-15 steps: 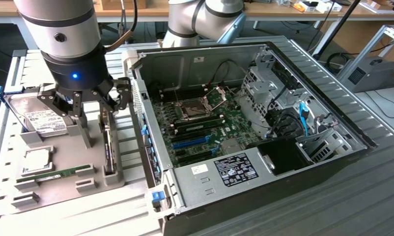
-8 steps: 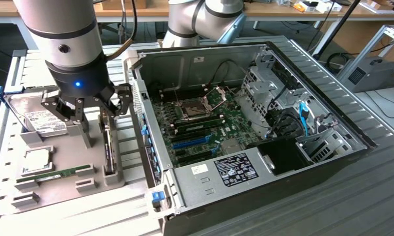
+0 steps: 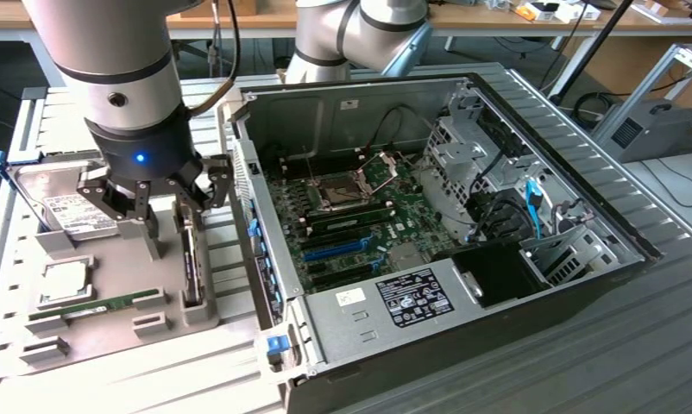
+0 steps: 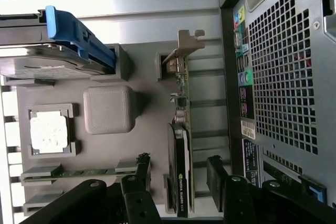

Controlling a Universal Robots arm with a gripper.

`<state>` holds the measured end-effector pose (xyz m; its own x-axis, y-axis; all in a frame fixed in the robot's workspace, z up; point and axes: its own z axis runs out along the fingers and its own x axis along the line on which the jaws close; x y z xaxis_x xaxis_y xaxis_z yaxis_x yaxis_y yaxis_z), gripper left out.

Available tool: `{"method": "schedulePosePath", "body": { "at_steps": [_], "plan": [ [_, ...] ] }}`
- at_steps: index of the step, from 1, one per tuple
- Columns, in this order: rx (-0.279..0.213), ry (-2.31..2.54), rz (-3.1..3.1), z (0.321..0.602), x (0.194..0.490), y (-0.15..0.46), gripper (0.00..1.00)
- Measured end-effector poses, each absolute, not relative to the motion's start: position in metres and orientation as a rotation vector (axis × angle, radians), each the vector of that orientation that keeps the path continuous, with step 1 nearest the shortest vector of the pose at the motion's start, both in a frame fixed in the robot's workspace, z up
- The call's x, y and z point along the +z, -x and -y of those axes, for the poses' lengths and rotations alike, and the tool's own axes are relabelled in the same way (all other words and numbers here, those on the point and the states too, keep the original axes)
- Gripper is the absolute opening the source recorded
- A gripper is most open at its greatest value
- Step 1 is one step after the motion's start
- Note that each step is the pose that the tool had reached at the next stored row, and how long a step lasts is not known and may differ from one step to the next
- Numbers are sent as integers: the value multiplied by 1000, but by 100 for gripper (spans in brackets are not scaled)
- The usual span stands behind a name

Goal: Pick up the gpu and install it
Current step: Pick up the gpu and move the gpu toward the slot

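At the exterior view's left, the end effector (image 3: 183, 216) hangs open over the grey parts tray (image 3: 116, 332) on the worktop (image 3: 12, 172), its fingers (image 4: 137, 192) standing either side of the gpu (image 4: 181, 145) without touching it. The gpu stands on edge in its tray slot (silver bracket toward the end where the hard drive (image 3: 64, 211) lies), just beside the open computer case (image 3: 438, 216), which fills the frame's centre.

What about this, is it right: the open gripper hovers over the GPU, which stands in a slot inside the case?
No. The wrist view shows the GPU standing in the grey holder tray beside the computer case, not inside it. The open gripper hovers over it.
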<state>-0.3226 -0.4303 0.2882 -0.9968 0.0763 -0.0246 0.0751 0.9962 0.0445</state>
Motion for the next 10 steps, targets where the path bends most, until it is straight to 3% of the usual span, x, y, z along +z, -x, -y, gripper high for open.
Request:
{"method": "schedulePosePath", "body": {
  "at_steps": [10],
  "plan": [
    [68,-118,-3113,430,287,319,56]
  ]
}}
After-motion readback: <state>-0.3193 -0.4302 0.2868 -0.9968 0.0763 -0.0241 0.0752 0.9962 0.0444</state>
